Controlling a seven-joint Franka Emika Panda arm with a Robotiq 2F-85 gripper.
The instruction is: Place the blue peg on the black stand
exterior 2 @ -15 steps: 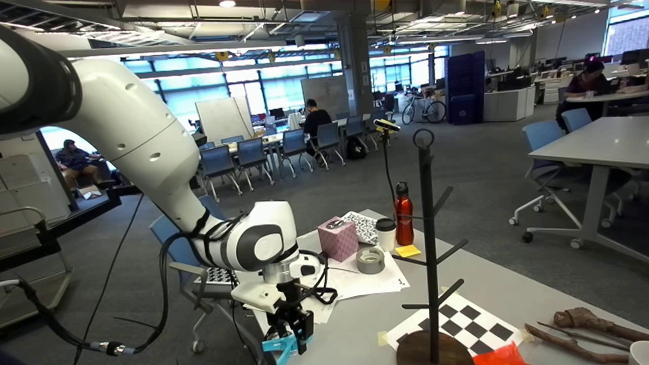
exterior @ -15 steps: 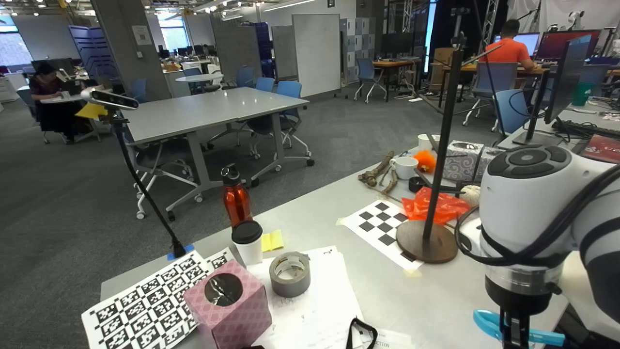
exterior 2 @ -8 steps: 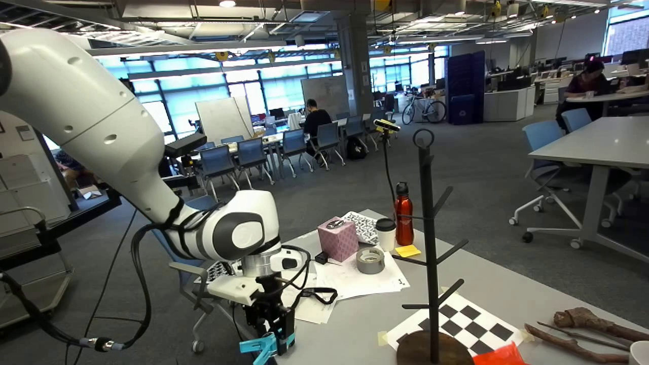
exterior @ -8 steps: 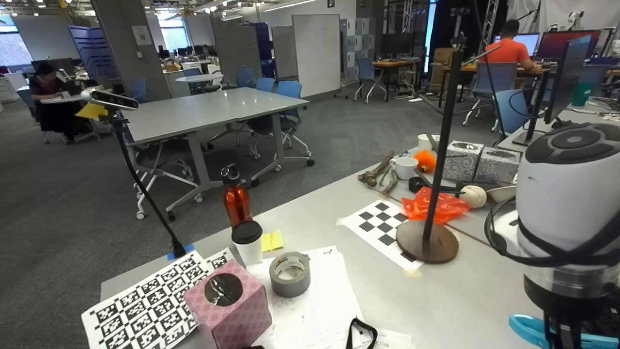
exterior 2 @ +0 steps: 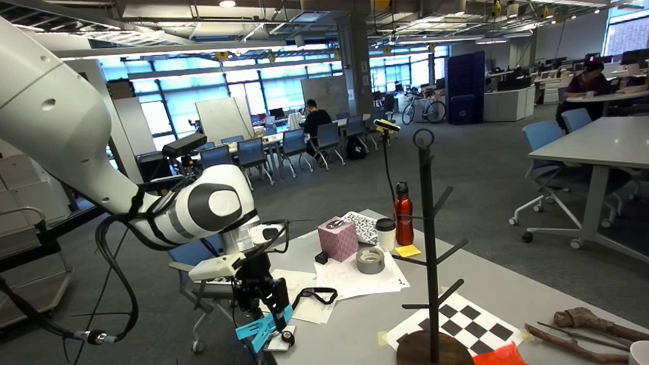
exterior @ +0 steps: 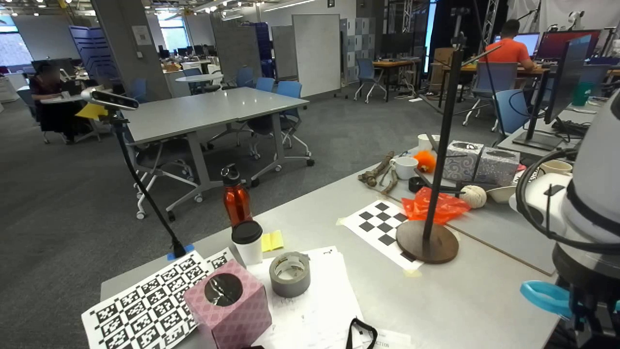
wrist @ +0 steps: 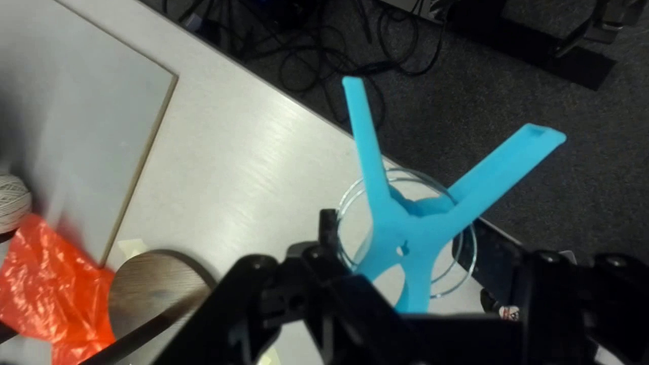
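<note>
The blue peg (exterior 2: 261, 328) is a large light-blue clothespin with a wire ring spring. My gripper (exterior 2: 266, 317) is shut on it and holds it near the table's edge; the peg also shows in an exterior view (exterior: 547, 298). In the wrist view the black fingers (wrist: 399, 225) sit at either side of the peg (wrist: 413, 238), against its wire ring, and its lower end is hidden behind the gripper. The black stand (exterior 2: 429, 228) is a tall rod with side arms on a round brown base (exterior: 426, 247). The gripper is well apart from the stand.
An orange-red plastic bag (exterior: 433, 206) lies by the stand's base, beside a checkered sheet (exterior: 380, 223). A tape roll (exterior 2: 370, 260), a pink tissue box (exterior 2: 338, 241), a lidded cup (exterior 2: 386, 235) and a red bottle (exterior 2: 404, 215) stand farther along. Sticks (exterior 2: 578, 339) lie beyond the stand.
The arm has carried the blue peg farther from the stand, rightward in one exterior view and leftward in the other, and lately a little upward. The peg stays in the gripper. The stand has not moved.
</note>
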